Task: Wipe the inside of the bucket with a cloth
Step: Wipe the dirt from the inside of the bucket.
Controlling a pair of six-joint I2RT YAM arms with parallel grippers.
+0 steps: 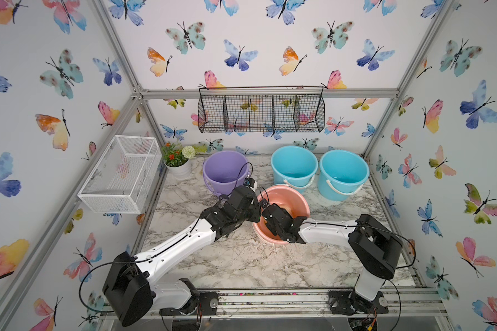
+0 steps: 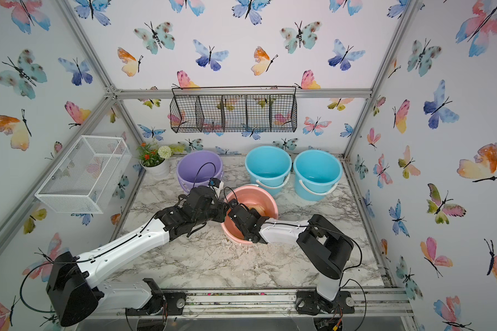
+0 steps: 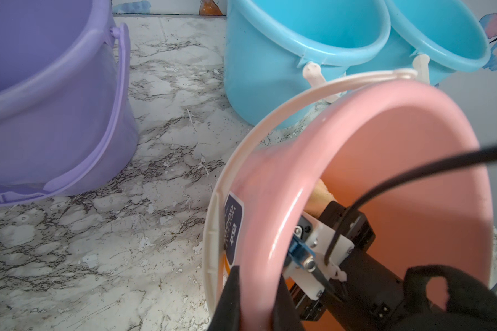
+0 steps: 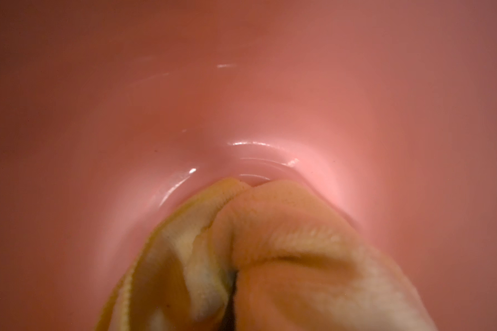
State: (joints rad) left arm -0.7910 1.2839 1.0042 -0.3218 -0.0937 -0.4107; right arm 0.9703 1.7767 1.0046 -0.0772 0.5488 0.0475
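pink round plastic bucket (image 1: pixel 297 200) sits tipped off upright on the marble-patterned surface (image 1: pixel 227 258). left gripper (image 3: pixel 256 308) clenched across the bucket's rim, one finger outside the wall, one inside. right gripper (image 3: pixel 332 209) reaches in through the bucket's mouth, clamped on the soft pale yellow fabric cloth (image 4: pixel 284 243). cloth is bunched and pressed against the bucket's inner wall near the curve of the bottom. behind the pink bucket stand a lilac plastic bucket (image 1: pixel 224 169) and two sky-blue plastic buckets (image 1: pixel 294 166), all upright.
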